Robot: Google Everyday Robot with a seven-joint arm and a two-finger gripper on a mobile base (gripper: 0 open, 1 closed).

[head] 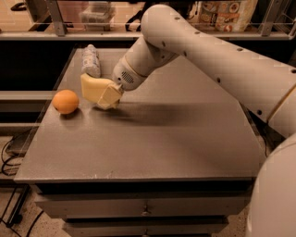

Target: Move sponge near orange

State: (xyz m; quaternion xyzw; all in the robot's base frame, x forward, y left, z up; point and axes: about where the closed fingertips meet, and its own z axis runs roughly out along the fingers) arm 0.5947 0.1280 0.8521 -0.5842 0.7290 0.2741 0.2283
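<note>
Nearest me, below and to the right of the orange, is the desk's (152,157) dark drawer front with a small round knob (145,212). Above it lies the flat, matte grey top. The orange (65,102) is round, smooth and bright, and it rests on the left part of that top with bare surface all around it.

Just to the right of the orange, apart from it, I see the sponge (91,87). It is a pale yellow foam block with soft edges, tilted and low over the desk. I cannot tell whether it touches the top. The pincer (106,98) is opening at the sponge's right end, one cream pad flat against the foam.

Up and to the right of the orange the arm (208,51) crosses the view as a thick, smooth white shell with small dark dots.

Behind the orange, just beyond the sponge, a whitish crinkled plastic bottle (91,60) lies on the desk. Farthest from the orange, a metal rail (60,33) fronts shelved packages (229,14).
</note>
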